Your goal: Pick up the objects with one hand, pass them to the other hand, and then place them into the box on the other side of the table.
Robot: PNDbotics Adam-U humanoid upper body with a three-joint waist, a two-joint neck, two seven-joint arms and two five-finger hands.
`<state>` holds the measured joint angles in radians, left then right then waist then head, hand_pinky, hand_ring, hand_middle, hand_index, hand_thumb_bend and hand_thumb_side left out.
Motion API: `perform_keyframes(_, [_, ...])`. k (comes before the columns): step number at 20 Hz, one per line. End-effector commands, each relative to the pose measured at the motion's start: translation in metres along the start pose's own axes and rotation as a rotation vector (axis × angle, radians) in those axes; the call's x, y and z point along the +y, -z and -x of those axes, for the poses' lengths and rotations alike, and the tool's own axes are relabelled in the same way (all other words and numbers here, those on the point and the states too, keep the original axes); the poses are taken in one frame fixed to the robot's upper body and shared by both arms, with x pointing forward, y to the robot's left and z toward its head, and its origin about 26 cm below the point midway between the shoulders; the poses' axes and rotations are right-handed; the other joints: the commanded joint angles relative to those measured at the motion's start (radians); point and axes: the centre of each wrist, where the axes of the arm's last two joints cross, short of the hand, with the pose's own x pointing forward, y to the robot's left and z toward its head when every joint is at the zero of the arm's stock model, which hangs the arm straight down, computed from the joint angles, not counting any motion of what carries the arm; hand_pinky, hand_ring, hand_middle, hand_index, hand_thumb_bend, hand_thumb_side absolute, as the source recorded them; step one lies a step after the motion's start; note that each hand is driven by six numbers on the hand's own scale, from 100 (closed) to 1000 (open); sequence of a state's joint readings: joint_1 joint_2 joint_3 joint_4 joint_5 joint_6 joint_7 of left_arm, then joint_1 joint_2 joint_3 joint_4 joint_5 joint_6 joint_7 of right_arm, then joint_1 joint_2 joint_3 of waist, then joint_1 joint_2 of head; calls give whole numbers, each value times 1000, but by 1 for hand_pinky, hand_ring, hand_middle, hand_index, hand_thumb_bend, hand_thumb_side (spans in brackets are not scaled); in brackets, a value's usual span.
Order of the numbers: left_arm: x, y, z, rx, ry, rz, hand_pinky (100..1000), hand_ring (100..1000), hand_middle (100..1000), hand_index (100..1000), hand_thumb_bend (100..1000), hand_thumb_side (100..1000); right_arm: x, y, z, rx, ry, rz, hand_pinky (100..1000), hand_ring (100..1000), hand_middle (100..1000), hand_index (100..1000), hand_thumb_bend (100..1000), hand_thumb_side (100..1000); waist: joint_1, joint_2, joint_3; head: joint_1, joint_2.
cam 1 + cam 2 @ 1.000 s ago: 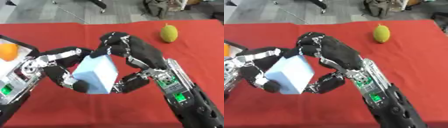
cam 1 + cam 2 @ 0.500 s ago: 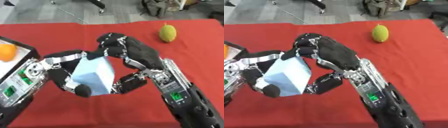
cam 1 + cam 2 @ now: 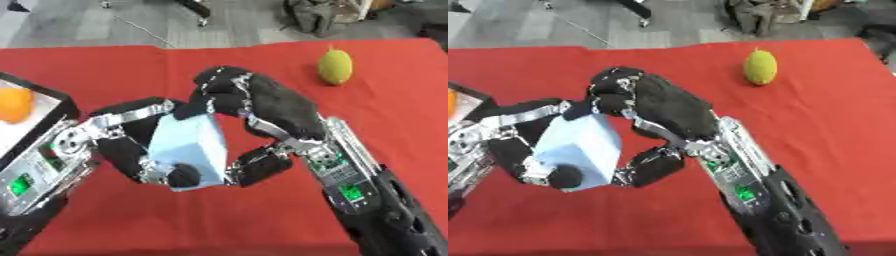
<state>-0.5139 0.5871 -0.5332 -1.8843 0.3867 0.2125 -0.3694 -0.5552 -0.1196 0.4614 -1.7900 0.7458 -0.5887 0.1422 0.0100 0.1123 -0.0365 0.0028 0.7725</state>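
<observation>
The red cloth-covered table (image 3: pixel 105 70) fills most of what I see, and over its middle both arms meet around one thing. Compared with a second ago the pale blue box-shaped block (image 3: pixel 188 150) sits in about the same place, still in the left robot hand (image 3: pixel 131 145), whose fingers curl under and behind it with a thumb tip pressed on its lower face. The right robot hand (image 3: pixel 254 107) has not let go: its fingers drape over the block's top edge at twelve o'clock and its thumb hooks in at the lower right corner. To my eye this is the handover itself, weight shifting to the left side but not yet released.

At nine o'clock, the dark-rimmed white box (image 3: pixel 44 107) is cut off by the frame edge, so I cannot tell how deep it is; a round orange fruit (image 3: pixel 13 105) already lies in it. That is likely where the block goes once the right robot hand opens.

At two o'clock a yellow-green oval fruit (image 3: pixel 335 66) rests alone on the table, well apart from the arms.

The block's underside and the left palm are hidden, so how much of the block it carries is unclear. The floor clutter beyond the far edge is too vague to name.
</observation>
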Motion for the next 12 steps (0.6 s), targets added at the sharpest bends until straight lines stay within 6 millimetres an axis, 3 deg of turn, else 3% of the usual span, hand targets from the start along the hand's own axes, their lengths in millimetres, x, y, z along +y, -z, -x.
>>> perform_keyframes(1, [4,1,-10,-24,7,-85,638,392,292,460,340,365,0,4,-3,-27,-8,-27,780,640,541,606,256,315,0,-15,-2,-3,-3])
perform_keyframes(7, [5,-3,-5,-1,-7,-146,633,378,277,444,342,358,2,-4,-1,14,-17,-84,783,679,597,689,347,373,0,-16,-4,-6,-3])
perform_keyframes(10, [5,-7,-1,18,-7,-151,633,378,276,443,343,357,4,-10,1,38,-22,-127,798,721,673,785,416,431,0,-16,-6,-7,-3])
perform_keyframes(11, [5,-8,1,25,-8,-149,633,378,275,442,344,356,5,-12,1,46,-25,-149,819,766,759,900,493,482,0,-16,-6,-7,-3])
perform_keyframes(12, [5,-9,3,32,-8,-143,634,378,275,442,345,356,6,-13,1,51,-29,-180,826,780,786,940,520,497,0,-16,-7,-7,-3])
